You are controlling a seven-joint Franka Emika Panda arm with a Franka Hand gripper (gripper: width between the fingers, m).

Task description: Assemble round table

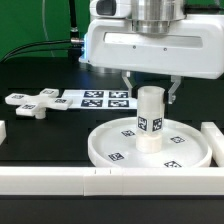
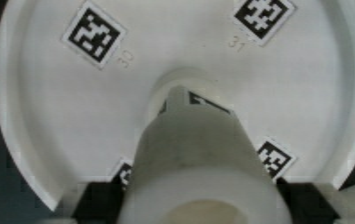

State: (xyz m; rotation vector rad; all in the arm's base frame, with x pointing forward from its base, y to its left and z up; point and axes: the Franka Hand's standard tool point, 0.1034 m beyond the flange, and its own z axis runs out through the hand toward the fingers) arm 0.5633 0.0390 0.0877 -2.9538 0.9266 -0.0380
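Exterior view shows the cylinder leg [image 1: 150,118] standing upright at the middle of the round disc [image 1: 105,145], the gripper [image 1: 150,92] clamped on its top (seated or not, unclear), while the cross-shaped base [image 1: 33,104] waits loose beside the marker board [image 1: 95,98].

Marker board [image 1: 100,99] lying flat on the dark surface [image 1: 40,135]; white border walls [image 1: 60,182] along the near edge and sides.
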